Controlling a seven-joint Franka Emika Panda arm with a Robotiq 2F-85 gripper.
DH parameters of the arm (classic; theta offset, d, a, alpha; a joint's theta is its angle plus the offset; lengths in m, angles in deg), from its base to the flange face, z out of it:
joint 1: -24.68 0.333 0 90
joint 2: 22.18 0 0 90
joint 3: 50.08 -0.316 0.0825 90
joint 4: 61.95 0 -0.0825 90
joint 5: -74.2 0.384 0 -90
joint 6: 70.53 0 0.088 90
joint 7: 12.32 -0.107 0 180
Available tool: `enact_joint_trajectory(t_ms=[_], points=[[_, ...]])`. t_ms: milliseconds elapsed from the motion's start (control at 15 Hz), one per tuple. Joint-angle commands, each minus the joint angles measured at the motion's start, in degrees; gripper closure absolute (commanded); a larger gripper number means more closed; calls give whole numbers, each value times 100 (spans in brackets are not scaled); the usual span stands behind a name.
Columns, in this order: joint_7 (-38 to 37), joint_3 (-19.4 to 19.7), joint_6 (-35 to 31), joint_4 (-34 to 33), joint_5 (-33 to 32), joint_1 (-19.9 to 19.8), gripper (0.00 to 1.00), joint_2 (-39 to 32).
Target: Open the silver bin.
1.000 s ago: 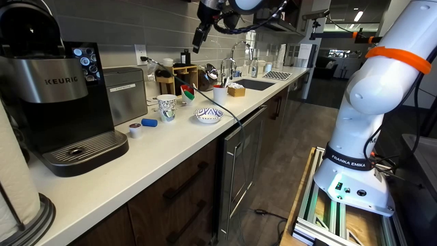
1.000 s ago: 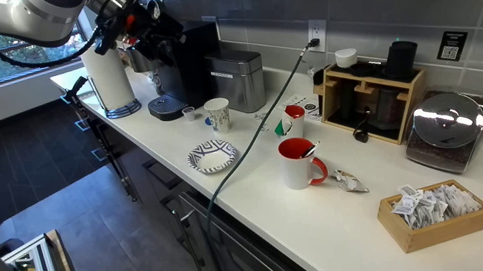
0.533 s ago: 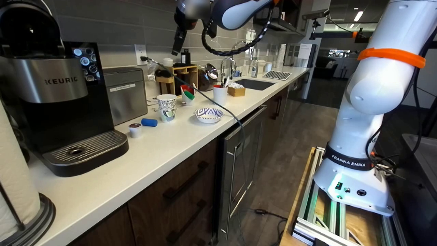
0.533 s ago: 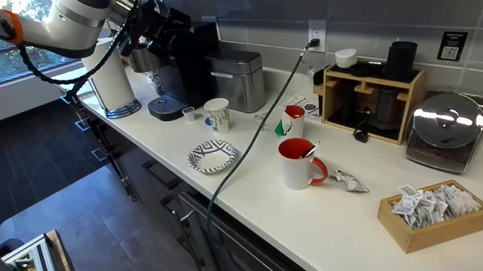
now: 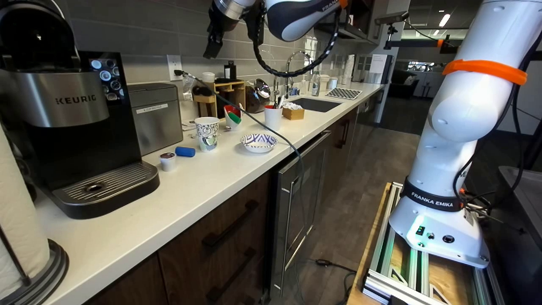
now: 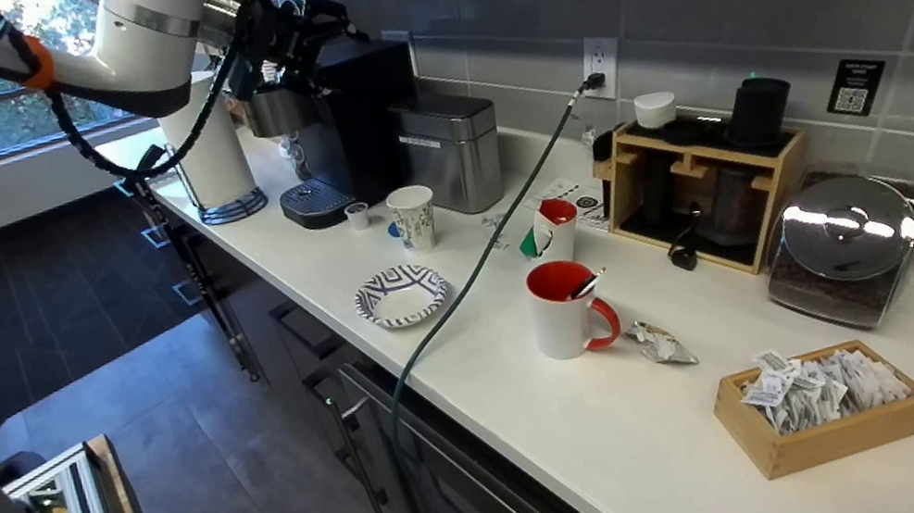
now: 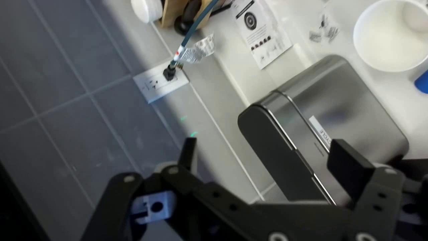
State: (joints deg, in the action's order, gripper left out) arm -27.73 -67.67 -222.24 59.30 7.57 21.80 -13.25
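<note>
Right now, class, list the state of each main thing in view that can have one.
Silver bin: upright, closed
Gripper: open, nothing held
Coffee machine: top appears open
Cable: plugged into wall outlet
Paper cup: upright
Patterned bowl: upright, looks empty
Red-handled mug: upright, utensils inside
Blue cylinder: lying on its side
Wooden box: filled with packets

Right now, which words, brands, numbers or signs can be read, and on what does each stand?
"KEURIG": coffee machine.
"FRANKA EMIKA": black band, robot base.
"FRAN", rest unclear: forearm.
"CYCLE", rest unclear: label on silver bin.
Too small, blurred or hidden: wall sign, leaflet, cable tag, packets, bin's small print, arm letters.
</note>
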Motion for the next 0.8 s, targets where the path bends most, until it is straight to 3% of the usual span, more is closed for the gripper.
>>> enact_joint_trajectory(t_ms=[0, 333, 733], points=[[-1029, -414, -788, -108, -1589, -389, 0, -173], [-2429, -359, -2309, -597, -3885, -379, 0, -943], [-2115, -464, -1069, -1191, -5983, -162, 0, -2028]])
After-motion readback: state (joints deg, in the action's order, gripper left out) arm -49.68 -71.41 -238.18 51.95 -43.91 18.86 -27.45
